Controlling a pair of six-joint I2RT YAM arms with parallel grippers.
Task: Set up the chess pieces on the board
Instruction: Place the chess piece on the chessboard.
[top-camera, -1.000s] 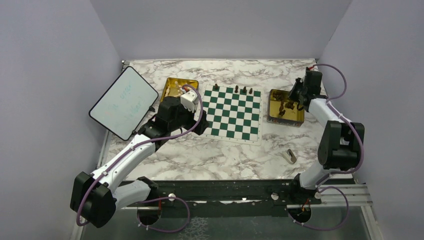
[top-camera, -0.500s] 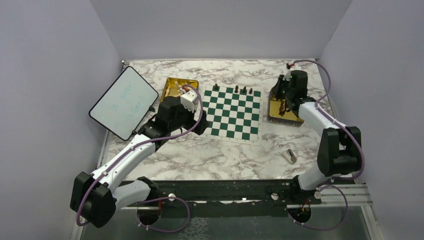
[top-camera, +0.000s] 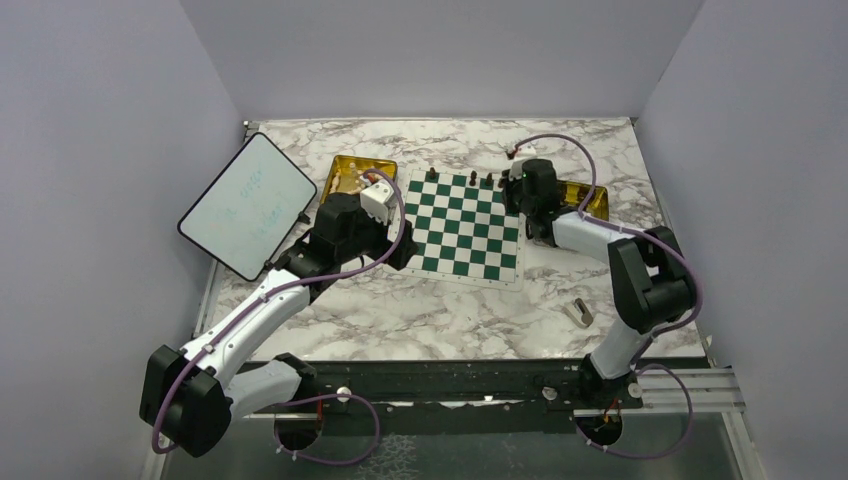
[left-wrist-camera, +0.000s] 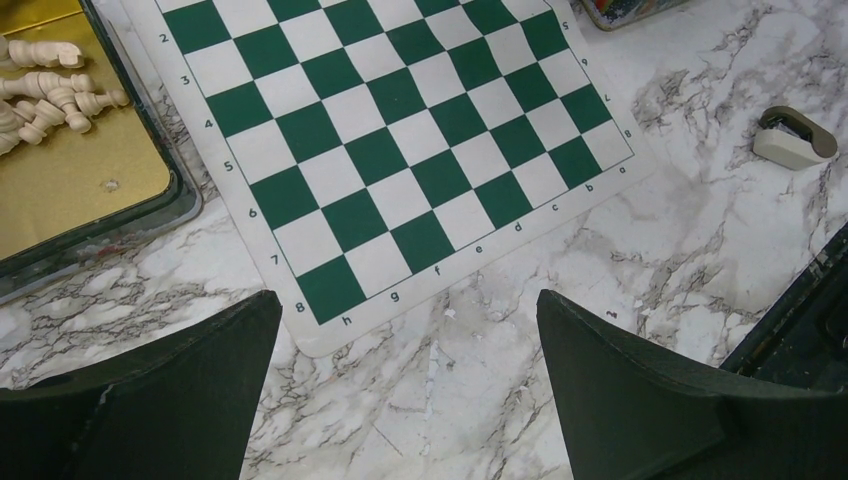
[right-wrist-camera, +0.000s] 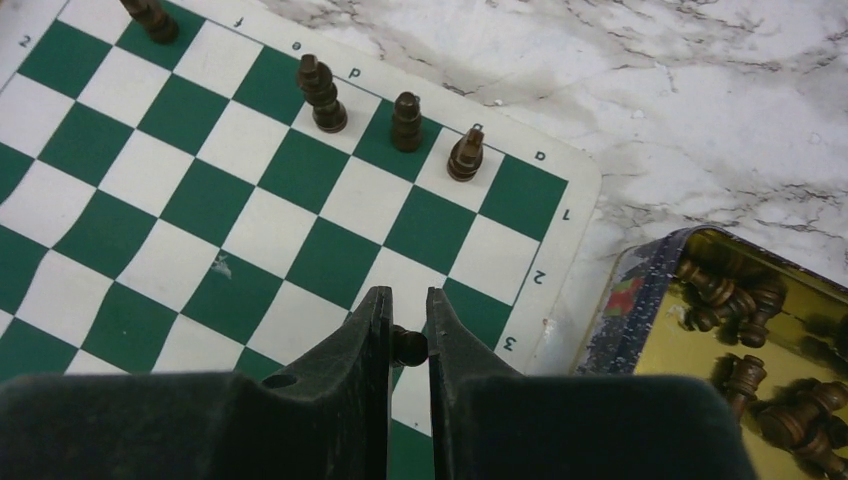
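Observation:
The green and white board (top-camera: 465, 225) lies mid-table. Several dark chess pieces (top-camera: 488, 180) stand on its far row, and the right wrist view shows them (right-wrist-camera: 405, 122) beyond my fingers. My right gripper (right-wrist-camera: 407, 295) hangs over the board (right-wrist-camera: 200, 200) near its right edge. It is shut on a small dark chess piece (right-wrist-camera: 408, 345), whose round head shows between the fingers. In the top view this gripper (top-camera: 520, 205) sits just left of the right tray. My left gripper (left-wrist-camera: 405, 300) is open and empty above bare marble, at the board's near left corner (left-wrist-camera: 330, 300).
A gold tray (left-wrist-camera: 80, 170) left of the board holds cream pieces (left-wrist-camera: 50, 95). A second gold tray (right-wrist-camera: 610, 300) to the right holds dark pieces (right-wrist-camera: 740, 290). A white tablet (top-camera: 248, 205) leans at far left. A small grey-beige block (top-camera: 580, 313) lies near right.
My right arm has swung left from over the right tray to the board's right edge, its fingers still shut. The left arm has not moved.

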